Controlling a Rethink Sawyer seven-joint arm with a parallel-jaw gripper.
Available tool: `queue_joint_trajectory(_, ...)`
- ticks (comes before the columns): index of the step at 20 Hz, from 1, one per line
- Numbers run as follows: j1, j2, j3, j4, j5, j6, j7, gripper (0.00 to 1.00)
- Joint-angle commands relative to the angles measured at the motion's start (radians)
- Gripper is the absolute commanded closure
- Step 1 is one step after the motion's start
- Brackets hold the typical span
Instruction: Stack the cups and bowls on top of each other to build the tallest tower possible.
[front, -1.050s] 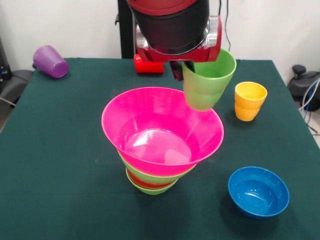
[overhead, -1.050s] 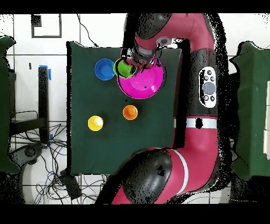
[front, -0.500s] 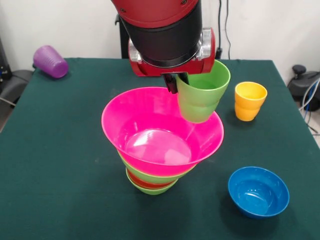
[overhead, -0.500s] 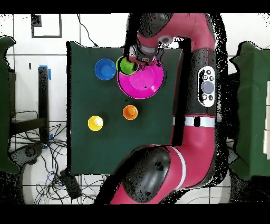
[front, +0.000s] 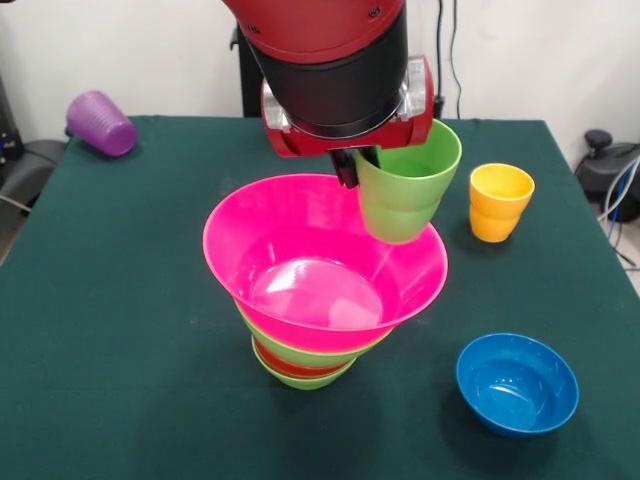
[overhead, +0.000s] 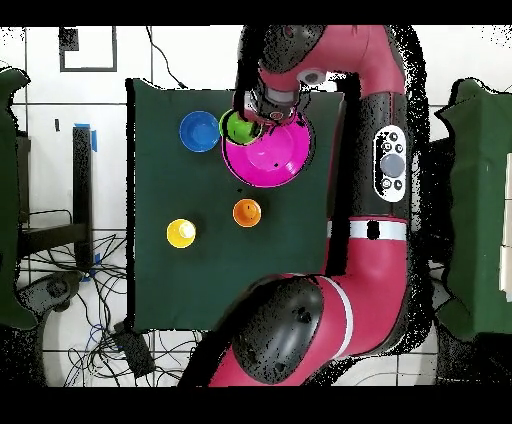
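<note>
The green cup (front: 405, 192) is held by its rim in the closed gripper (front: 352, 165), above the pink bowl's (front: 262, 232) rim atop the tower (front: 305, 358). A shift toward the bowl's centre seems required before release.

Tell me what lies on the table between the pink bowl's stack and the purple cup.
Nothing: in the front view, only bare green cloth runs from the purple cup, lying on its side, to the stack under the pink bowl.

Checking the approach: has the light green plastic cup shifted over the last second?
Yes. The light green plastic cup moved slightly left, away from the yellow plastic cup, over the pink bowl's rim.
</note>
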Motion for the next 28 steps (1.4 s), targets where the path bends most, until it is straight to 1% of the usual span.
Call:
queue_joint_trajectory(1, -0.003, 0.009, -0.019, 0.092, -0.079, -0.075, -0.338, 1.00)
queue_joint_trajectory(9, -0.017, 0.014, -0.027, 0.107, -0.087, -0.114, -0.349, 1.00)
queue_joint_trajectory(14, -0.016, 0.041, -0.022, 0.067, -0.113, -0.122, -0.387, 1.00)
queue_joint_trajectory(18, -0.019, 0.049, -0.020, 0.055, -0.118, -0.124, -0.395, 1.00)
queue_joint_trajectory(21, -0.027, 0.042, -0.023, 0.082, -0.110, -0.146, -0.400, 1.00)
queue_joint_trajectory(24, -0.032, 0.045, -0.024, 0.077, -0.118, -0.150, -0.414, 1.00)
queue_joint_trajectory(26, -0.031, 0.042, -0.027, 0.083, -0.114, -0.142, -0.401, 1.00)
queue_joint_trajectory(28, -0.034, 0.036, -0.030, 0.104, -0.107, -0.140, -0.399, 1.00)
